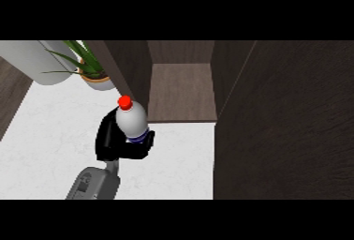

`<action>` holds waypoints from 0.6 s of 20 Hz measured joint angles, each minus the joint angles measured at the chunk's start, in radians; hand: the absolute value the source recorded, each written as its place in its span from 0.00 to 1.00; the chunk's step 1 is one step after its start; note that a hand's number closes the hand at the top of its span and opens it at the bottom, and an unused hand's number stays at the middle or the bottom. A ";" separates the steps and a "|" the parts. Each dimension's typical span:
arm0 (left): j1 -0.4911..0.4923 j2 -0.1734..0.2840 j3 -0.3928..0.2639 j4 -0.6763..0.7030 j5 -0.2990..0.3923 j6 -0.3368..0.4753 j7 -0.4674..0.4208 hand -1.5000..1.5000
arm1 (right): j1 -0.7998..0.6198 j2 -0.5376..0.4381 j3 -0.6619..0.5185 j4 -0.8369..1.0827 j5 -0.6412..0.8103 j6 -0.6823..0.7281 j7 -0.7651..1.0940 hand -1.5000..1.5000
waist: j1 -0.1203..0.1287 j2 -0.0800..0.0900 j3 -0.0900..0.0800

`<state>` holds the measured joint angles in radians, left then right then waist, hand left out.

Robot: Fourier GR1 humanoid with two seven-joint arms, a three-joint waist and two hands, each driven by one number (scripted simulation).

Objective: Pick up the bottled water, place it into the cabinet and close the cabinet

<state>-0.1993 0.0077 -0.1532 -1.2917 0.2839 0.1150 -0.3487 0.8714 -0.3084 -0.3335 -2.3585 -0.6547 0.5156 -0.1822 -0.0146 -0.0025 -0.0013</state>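
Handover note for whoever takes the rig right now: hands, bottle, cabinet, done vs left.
Left hand: shut on the water bottle, holding it roughly upright, red cap up, over the white counter just in front of the cabinet shelf.
Right hand: not in view.
Cabinet: open, door swung out on the right; shelf bare where visible.
Done: bottle picked up and brought to the opening.
Left: set bottle on the shelf, release, close the door.

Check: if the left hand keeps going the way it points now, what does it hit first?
Probably nothing before the cabinet shelf. The left hand, curled round the bottle, points up-view toward the open cabinet. The cabinet's left wall is close by; depth is unclear, so the bottle might clip it.
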 measured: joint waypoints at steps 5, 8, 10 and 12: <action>-0.107 -0.005 -0.054 0.023 0.005 0.131 0.036 1.00 | -0.006 -0.007 -0.006 0.002 -0.012 0.004 0.000 0.00 | -0.008 0.001 0.000; -0.179 -0.006 -0.109 0.053 0.004 0.246 0.058 1.00 | -0.004 -0.015 -0.019 0.005 -0.020 0.011 -0.003 0.00 | -0.014 0.002 0.000; -0.225 -0.007 -0.119 0.078 -0.014 0.293 0.082 1.00 | -0.013 -0.026 -0.031 0.007 -0.026 0.002 0.004 0.00 | -0.011 0.002 0.000; -0.270 -0.007 -0.112 0.119 -0.024 0.322 0.107 1.00 | -0.018 -0.035 -0.048 0.009 -0.033 0.003 0.004 0.00 | -0.012 0.003 0.000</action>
<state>-0.4693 0.0006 -0.2650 -1.1724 0.2594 0.4372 -0.2418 0.8533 -0.3432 -0.3813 -2.3492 -0.6873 0.5190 -0.1783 -0.0263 0.0005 -0.0013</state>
